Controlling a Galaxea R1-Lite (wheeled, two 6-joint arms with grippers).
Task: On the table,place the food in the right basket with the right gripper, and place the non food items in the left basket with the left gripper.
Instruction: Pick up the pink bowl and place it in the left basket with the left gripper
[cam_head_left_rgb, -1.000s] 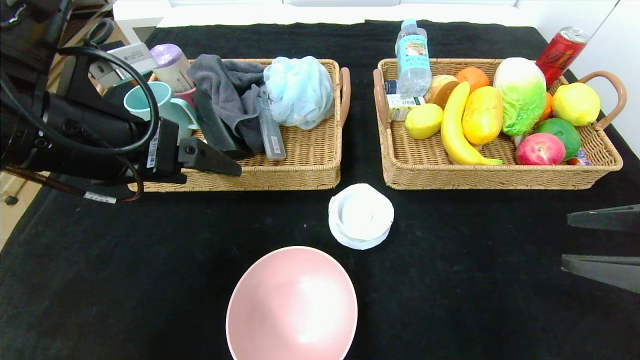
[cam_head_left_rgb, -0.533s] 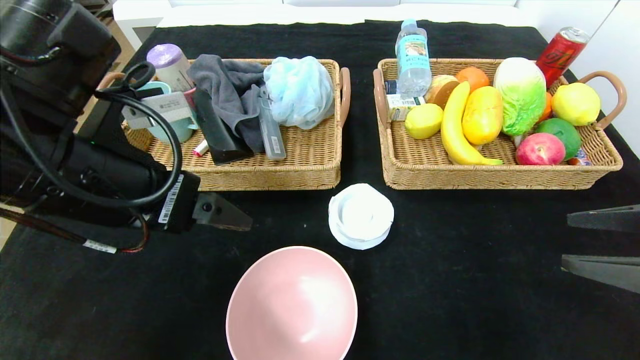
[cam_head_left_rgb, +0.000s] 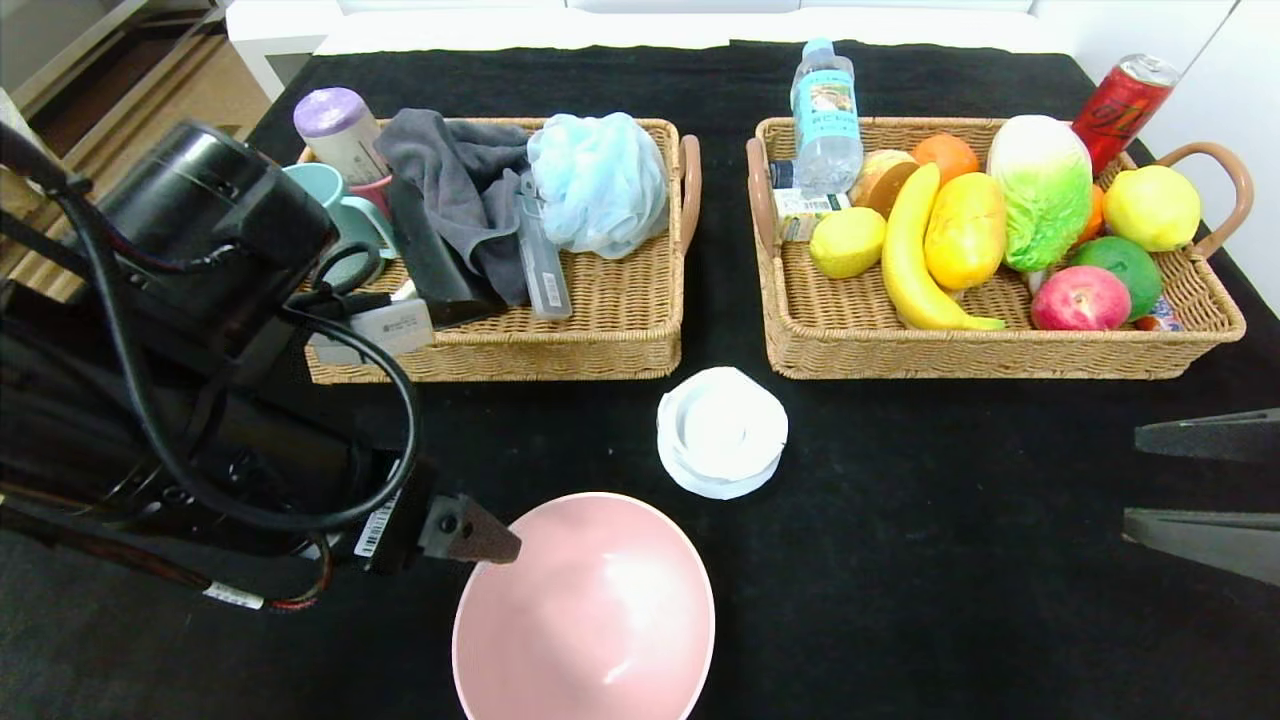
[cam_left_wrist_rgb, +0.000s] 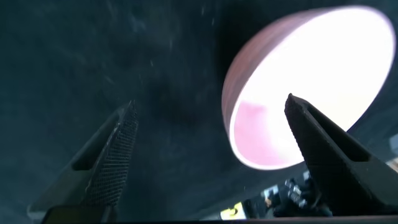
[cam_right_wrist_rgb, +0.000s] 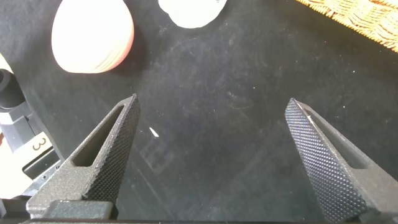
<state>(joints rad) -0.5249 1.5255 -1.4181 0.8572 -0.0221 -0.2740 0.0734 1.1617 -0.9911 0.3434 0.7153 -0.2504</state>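
The pink bowl (cam_head_left_rgb: 584, 608) is cut off by the head view's lower edge; the left arm hides the left basket's (cam_head_left_rgb: 610, 330) near-left corner and part of a teal mug (cam_head_left_rgb: 325, 200); the right gripper (cam_head_left_rgb: 1205, 490) runs off the right edge, only fingers (cam_head_left_rgb: 1200, 437) showing; the small packet (cam_head_left_rgb: 1160, 315) behind the apple cannot be identified.

Beyond the far edge of my work surface I see a white ledge (cam_head_left_rgb: 640, 25) running across — bright and evenly lit. To my right stands a plain white wall (cam_head_left_rgb: 1235, 90). To my left, tan wooden flooring (cam_head_left_rgb: 215, 95) and a dark low shelf (cam_head_left_rgb: 120, 55) — details there stay unclear.
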